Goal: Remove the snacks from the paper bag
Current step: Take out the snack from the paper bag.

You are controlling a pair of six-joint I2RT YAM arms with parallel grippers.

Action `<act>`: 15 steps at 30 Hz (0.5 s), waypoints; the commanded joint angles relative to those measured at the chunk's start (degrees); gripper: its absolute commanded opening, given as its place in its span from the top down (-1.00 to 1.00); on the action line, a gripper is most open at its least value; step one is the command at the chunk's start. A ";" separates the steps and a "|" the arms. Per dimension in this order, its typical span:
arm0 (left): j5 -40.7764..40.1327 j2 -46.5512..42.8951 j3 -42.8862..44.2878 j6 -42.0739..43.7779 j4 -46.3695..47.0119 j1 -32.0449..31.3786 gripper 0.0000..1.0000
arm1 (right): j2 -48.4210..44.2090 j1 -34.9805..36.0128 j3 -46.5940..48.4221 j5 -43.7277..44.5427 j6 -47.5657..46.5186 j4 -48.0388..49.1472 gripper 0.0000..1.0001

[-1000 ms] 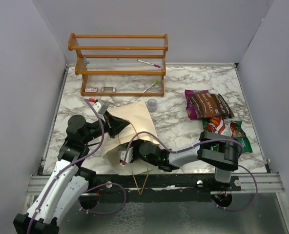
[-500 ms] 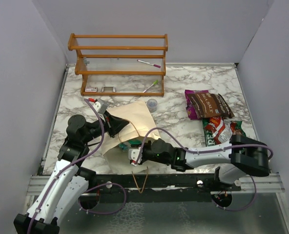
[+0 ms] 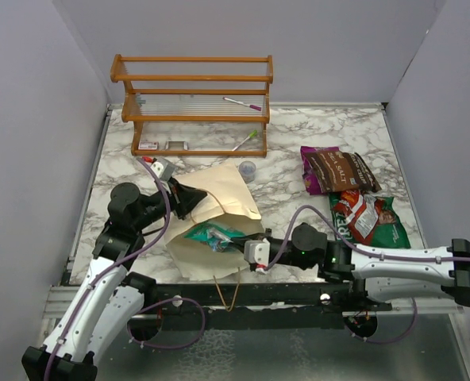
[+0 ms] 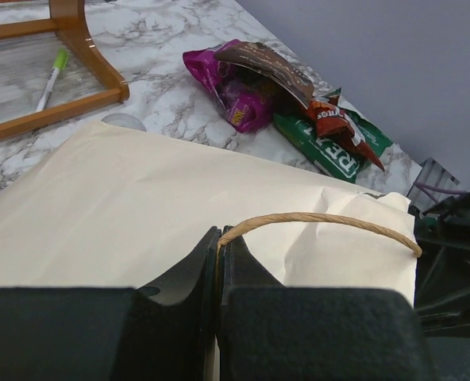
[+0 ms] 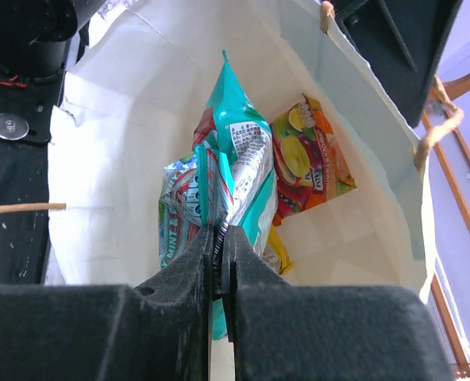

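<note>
The paper bag (image 3: 229, 194) lies at the near left of the tabletop (image 3: 298, 135), and its string handle (image 4: 322, 218) is pinched in the closed jaws of the left gripper (image 4: 219, 246). A teal packet (image 5: 236, 127) is clamped at the bag's mouth by the right gripper (image 5: 219, 234), whose jaws are closed on it. An orange packet (image 5: 310, 155) is seen deeper inside.

The right gripper (image 3: 241, 246) has risen at the mouth of the paper bag (image 3: 223, 189). The teal packet (image 3: 211, 235) pinched in it has come along and now shows in the opening. The right arm has stretched out low, its elbow swung to the lower right edge, uncovering the red and green packets (image 3: 366, 218) at the right.
</note>
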 commanded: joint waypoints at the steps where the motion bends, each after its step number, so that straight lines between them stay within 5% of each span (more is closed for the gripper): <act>1: -4.89 0.62 3.02 4.37 -2.32 0.37 1.00 | -6.21 -0.11 0.23 -0.47 0.57 -6.27 0.97; 8: -8.46 1.57 4.39 8.08 -4.50 0.40 1.00 | -18.25 -0.13 5.02 -3.40 -0.45 -19.12 0.97; 15: -11.45 1.81 4.55 8.69 -5.22 1.00 1.00 | -26.39 -0.07 9.95 -2.30 -3.06 -21.98 0.97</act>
